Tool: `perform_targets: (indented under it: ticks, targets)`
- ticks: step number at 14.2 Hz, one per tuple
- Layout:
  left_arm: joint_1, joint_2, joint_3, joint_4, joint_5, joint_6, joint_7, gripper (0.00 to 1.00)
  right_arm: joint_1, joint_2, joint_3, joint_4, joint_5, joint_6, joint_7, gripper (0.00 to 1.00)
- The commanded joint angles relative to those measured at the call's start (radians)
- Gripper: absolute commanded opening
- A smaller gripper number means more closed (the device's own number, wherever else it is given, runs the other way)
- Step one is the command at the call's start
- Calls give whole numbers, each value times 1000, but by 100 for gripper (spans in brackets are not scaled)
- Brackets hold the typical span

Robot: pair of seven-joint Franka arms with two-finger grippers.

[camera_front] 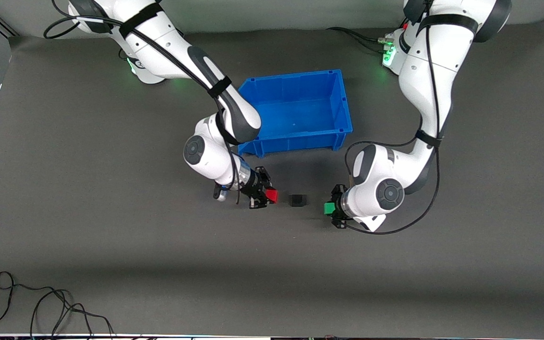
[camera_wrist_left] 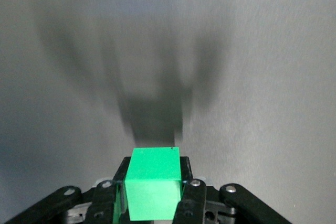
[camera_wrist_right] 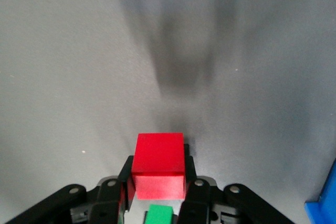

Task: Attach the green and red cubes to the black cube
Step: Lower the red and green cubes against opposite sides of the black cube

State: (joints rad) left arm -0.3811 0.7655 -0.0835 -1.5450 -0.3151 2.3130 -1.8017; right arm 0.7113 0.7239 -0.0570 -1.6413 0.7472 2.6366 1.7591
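Observation:
The black cube (camera_front: 297, 200) sits on the grey table, between my two grippers and nearer to the front camera than the blue bin. My right gripper (camera_front: 268, 195) is shut on the red cube (camera_front: 272, 195) and holds it just beside the black cube, on the side toward the right arm's end, with a small gap. In the right wrist view the red cube (camera_wrist_right: 158, 165) sits between the fingers (camera_wrist_right: 195, 192). My left gripper (camera_front: 332, 208) is shut on the green cube (camera_front: 329, 208), a little farther from the black cube, toward the left arm's end. The green cube (camera_wrist_left: 154, 188) fills the left wrist view's jaws. The black cube is hidden in both wrist views.
An empty blue bin (camera_front: 343, 108) stands farther from the front camera than the cubes; its corner shows in the right wrist view (camera_wrist_right: 324, 208). A loose black cable (camera_front: 40, 307) lies at the table's near edge, toward the right arm's end.

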Motion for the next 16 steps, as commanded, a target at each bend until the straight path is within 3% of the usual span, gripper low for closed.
perform_targets:
  ticks: [1, 3, 16]
  targets:
    - [-47, -2, 16, 5, -27, 19, -47, 0, 31, 55, -14, 63, -14, 19, 13, 24]
    - [-62, 1, 16, 3, -33, 26, -68, 0, 31, 69, -12, 77, -60, 17, 14, 24]
    - [-107, 34, 18, -6, -32, 77, -120, 0, 50, 144, -10, 149, -65, 19, 8, 24]
